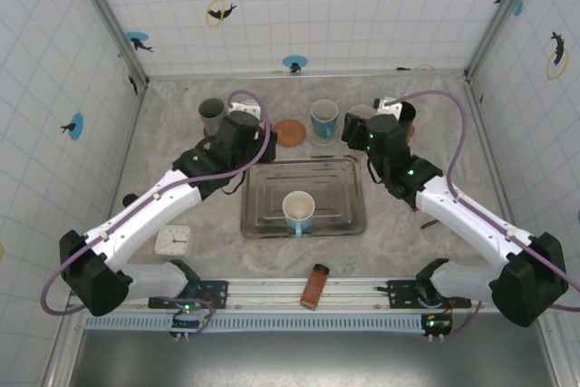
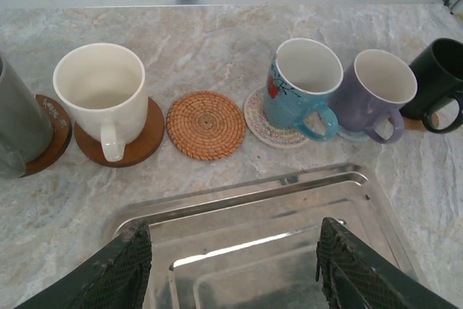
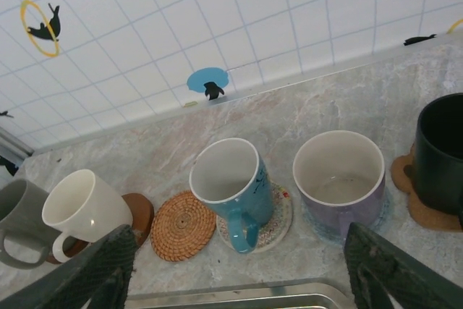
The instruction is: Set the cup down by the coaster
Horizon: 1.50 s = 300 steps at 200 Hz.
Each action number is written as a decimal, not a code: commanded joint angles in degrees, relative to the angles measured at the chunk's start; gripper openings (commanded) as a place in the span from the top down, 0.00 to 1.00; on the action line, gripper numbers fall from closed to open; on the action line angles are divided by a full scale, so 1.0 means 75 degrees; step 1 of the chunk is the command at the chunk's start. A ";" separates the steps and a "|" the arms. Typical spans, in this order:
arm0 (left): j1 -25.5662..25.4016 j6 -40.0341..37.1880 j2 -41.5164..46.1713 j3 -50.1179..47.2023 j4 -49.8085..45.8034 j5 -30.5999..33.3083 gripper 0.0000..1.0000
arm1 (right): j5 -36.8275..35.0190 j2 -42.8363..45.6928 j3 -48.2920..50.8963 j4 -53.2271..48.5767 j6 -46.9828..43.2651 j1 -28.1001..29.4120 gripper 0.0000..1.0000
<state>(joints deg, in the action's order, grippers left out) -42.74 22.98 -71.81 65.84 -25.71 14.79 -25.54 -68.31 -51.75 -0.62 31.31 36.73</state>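
Note:
A light-blue cup [image 1: 299,212] with a white inside stands upright in the steel tray [image 1: 263,215], apart from both grippers. The empty woven coaster [image 1: 290,131] [image 2: 206,124] [image 3: 182,225] lies behind the tray, between a white mug [image 2: 101,95] and a blue mug [image 2: 300,92]. My left gripper [image 1: 243,147] [image 2: 235,265] hangs open over the tray's far-left corner, nothing between its fingers. My right gripper [image 1: 373,138] [image 3: 242,280] is open too, hovering near the tray's far-right corner and facing the row of mugs.
Along the back stand a grey mug [image 1: 212,115], the white mug, the blue mug [image 1: 324,118], a purple mug [image 3: 338,179] and a black mug [image 3: 441,153], each on its own coaster. A white timer [image 1: 172,239] and a brown object [image 1: 314,287] lie near the front.

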 commanded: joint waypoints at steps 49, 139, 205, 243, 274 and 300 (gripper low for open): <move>-0.1112 0.0111 -0.0246 0.0765 -0.1192 0.0291 0.38 | -0.0660 0.0594 0.0618 0.0582 0.0215 -0.0137 0.07; -0.2653 0.0720 -0.1019 0.0712 -0.2858 0.0091 0.32 | -0.0862 0.0908 0.1121 0.0703 0.0357 -0.0456 0.01; -0.3268 0.1530 -0.0598 -0.0125 -0.3050 -0.0222 0.29 | -0.0831 0.0836 0.1137 0.0663 0.0372 -0.0520 0.01; -0.3379 0.1937 -0.0376 -0.0550 -0.3059 -0.0316 0.28 | -0.0873 0.0858 0.1161 0.0599 0.0393 -0.0577 0.01; -0.3513 0.2076 -0.0310 -0.0815 -0.2801 -0.0517 0.26 | -0.0839 0.0791 0.1113 0.0599 0.0432 -0.0603 0.01; -0.3607 0.2191 -0.0313 -0.0961 -0.2681 -0.0643 0.26 | -0.0779 0.0730 0.1077 0.0599 0.0452 -0.0597 0.01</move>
<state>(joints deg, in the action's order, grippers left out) -69.01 37.45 -74.98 59.79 -46.83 11.46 -30.50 -62.92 -44.16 1.93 33.78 32.56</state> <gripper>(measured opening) 0.742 0.991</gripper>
